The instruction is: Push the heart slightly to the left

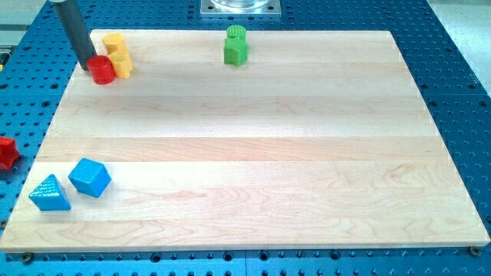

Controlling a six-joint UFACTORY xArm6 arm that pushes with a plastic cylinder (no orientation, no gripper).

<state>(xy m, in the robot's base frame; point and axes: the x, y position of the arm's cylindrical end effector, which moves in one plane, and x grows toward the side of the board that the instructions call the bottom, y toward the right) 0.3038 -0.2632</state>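
Observation:
My tip (87, 67) is at the board's top left corner, touching the left side of a round red block (101, 70). Right against that red block, on its right, lies a lobed yellow block (121, 64) that may be the heart. A second yellow block (113, 41), blunt and many-sided, sits just above it, touching or nearly touching it. The dark rod rises from the tip out of the view's top left.
A green block (236, 47) stands near the top edge at centre. A blue cube (90, 177) and a blue triangle (51, 193) lie at the bottom left. A red block (6, 152) lies off the wooden board (253, 153), on the blue perforated table at left.

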